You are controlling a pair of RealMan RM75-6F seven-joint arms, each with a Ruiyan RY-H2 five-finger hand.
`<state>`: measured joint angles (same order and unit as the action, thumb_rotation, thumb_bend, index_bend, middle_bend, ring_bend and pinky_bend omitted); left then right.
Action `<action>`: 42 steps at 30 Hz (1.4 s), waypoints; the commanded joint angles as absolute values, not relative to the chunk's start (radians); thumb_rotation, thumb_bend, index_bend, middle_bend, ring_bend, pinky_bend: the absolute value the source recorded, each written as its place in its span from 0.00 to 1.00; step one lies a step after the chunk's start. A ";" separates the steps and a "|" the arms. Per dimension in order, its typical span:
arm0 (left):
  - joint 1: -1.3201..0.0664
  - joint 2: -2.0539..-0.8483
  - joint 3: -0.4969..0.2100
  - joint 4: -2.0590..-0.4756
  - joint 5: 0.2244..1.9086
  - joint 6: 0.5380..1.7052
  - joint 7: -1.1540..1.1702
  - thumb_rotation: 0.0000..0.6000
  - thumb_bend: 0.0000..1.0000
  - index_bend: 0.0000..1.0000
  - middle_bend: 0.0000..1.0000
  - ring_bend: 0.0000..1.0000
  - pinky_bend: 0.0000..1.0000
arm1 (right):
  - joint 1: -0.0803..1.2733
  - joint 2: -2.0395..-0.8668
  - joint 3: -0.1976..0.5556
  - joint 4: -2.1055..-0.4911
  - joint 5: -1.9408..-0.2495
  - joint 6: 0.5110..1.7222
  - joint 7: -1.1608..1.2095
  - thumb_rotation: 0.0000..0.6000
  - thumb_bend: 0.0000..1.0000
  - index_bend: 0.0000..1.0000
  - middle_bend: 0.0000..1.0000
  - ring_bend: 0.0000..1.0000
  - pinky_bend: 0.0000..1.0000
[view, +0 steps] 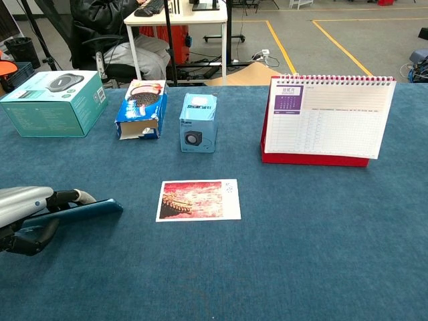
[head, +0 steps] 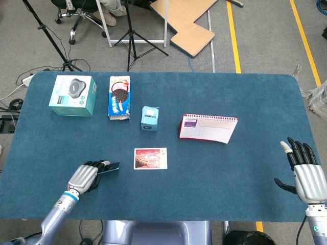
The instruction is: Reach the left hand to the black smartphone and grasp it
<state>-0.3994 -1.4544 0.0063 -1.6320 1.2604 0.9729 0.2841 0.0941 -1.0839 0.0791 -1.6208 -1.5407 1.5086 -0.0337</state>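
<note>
While the left hand (view: 27, 210) pinches the black smartphone (view: 80, 210) at lower left of the frame, its far end tilts off the table (view: 301, 254). Thin, stiff and slick, it likely wants a grip across its long edges. The right hand (head: 306, 171) hovers spread, empty.

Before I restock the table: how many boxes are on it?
3, all along the far left: a teal box at the corner, a cookie box beside it, then a small blue box.
</note>
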 commanded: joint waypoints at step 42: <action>-0.141 -1.142 0.042 -1.642 1.561 1.597 0.020 1.00 0.25 0.00 0.00 0.00 0.00 | 0.086 -1.059 0.082 -1.639 -1.571 1.551 0.018 1.00 0.00 0.08 0.00 0.00 0.00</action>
